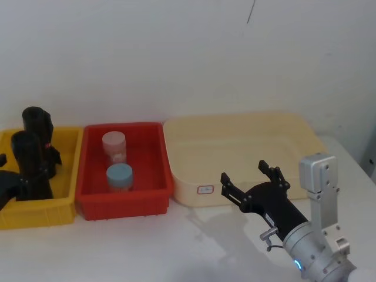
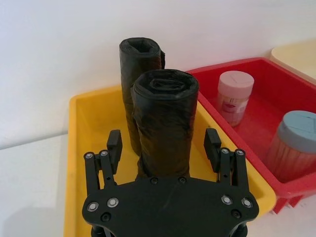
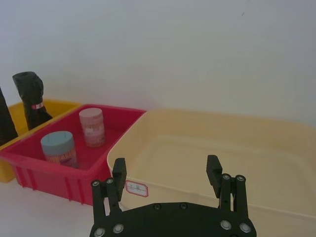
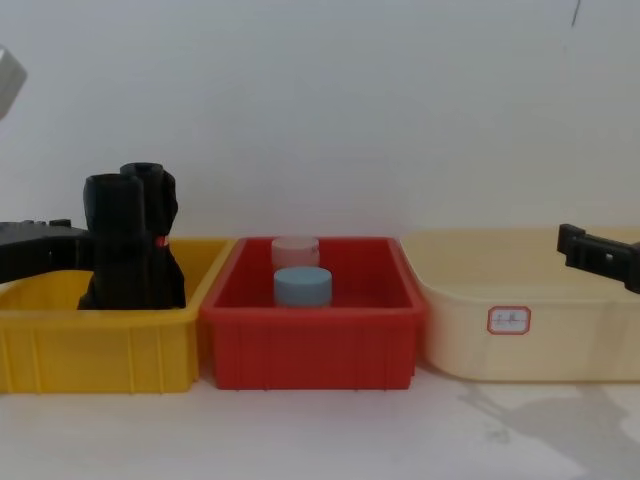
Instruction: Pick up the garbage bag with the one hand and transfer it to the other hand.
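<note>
While it stands upright toward the near side of the shallow yellow plastic bin [image 1: 61,214], the garbage bag [image 2: 165,118], a matte black roll of wrinkled plastic, shows as a thick cylinder with a folded, dimpled top and a plain black surface. Just behind it in the same bin stands a slimmer black plastic roll [image 2: 140,59] bearing a small red mark. The long black two-finger left gripper [image 2: 164,143] sits at the bin's left side, jaws released, one finger on either side of the garbage bag with a slim gap at each. The long black two-finger right gripper [image 1: 245,173] hangs well to the bin's right, jaws spread wide, holding nothing.
</note>
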